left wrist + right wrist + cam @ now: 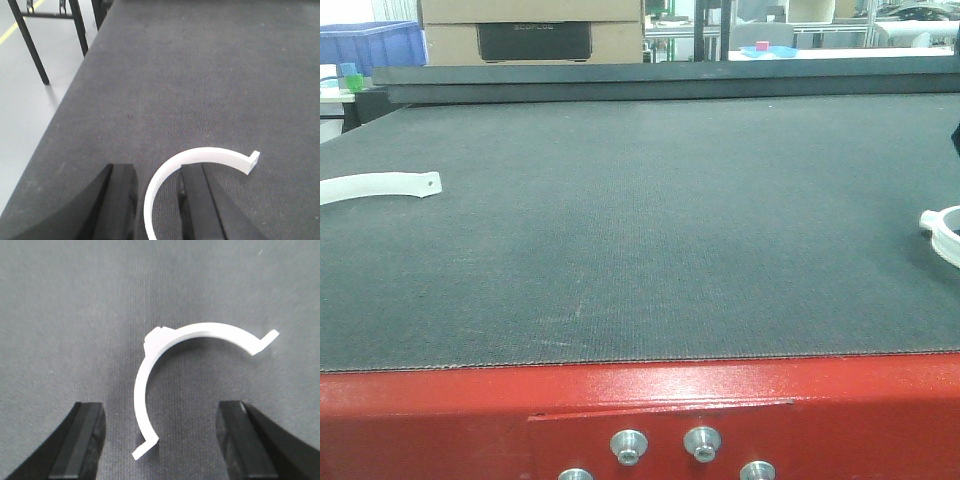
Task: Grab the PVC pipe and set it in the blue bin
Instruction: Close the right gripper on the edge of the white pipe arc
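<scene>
Straddling a white curved PVC pipe piece [200, 156], the left pincer [157, 207] stands parted, the arc's near limb running between its black fingers, apparently set to nip the thin wall. Right pincer [165, 445] hangs wide open over a second white tabbed PVC half-ring [200, 331], gripping nothing. Both pieces lie flat on the dark grey felt table [200, 60], well apart from the blue plastic bin [370, 45] beyond its far left corner.

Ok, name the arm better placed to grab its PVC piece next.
Right, probably: the open right claw is closer over its white PVC arc. The left claw is open, with the other PVC arc running between its fingers.
</scene>
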Robot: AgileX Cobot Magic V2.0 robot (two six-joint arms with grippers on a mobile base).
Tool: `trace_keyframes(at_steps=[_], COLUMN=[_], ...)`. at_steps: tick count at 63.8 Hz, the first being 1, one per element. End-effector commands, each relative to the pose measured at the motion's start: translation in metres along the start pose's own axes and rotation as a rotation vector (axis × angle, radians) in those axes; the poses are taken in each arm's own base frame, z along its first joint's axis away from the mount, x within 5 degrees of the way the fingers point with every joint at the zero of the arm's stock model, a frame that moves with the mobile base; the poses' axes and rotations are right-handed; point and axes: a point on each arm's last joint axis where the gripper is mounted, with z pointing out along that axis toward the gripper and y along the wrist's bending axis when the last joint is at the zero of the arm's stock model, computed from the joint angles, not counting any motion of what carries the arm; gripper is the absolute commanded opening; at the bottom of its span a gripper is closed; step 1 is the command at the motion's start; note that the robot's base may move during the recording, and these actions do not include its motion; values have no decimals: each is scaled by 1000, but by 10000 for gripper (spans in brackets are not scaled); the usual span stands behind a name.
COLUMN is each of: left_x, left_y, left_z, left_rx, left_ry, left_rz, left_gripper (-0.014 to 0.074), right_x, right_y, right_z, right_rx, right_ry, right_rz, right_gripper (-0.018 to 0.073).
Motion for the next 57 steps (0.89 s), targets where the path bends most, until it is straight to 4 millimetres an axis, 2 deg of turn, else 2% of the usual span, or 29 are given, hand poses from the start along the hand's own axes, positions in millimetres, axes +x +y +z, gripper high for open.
trace_keyframes(at_steps=[1,13,28,40,57], left_x=[-1,0,2,2,2], left_y=[0,0,0,0,0], left_z=[3,5,8,8,8], left_rx=[0,0,0,0,0], left_ry=[6,10,20,22,17], left_rz=[-10,-10,-10,-10,-10], left_gripper=[166,166,166,166,166], right_x=[-1,4,5,-5,-7], right_y=[-2,1,19,18,16], right_z=[8,27,45,53,70], right_rx=[2,-8,-35,-20,-2], right_ry=[42,134,184,192,200], right_rz=[-6,-4,-57,-73,-84], right_gripper=[360,360,360,360,360])
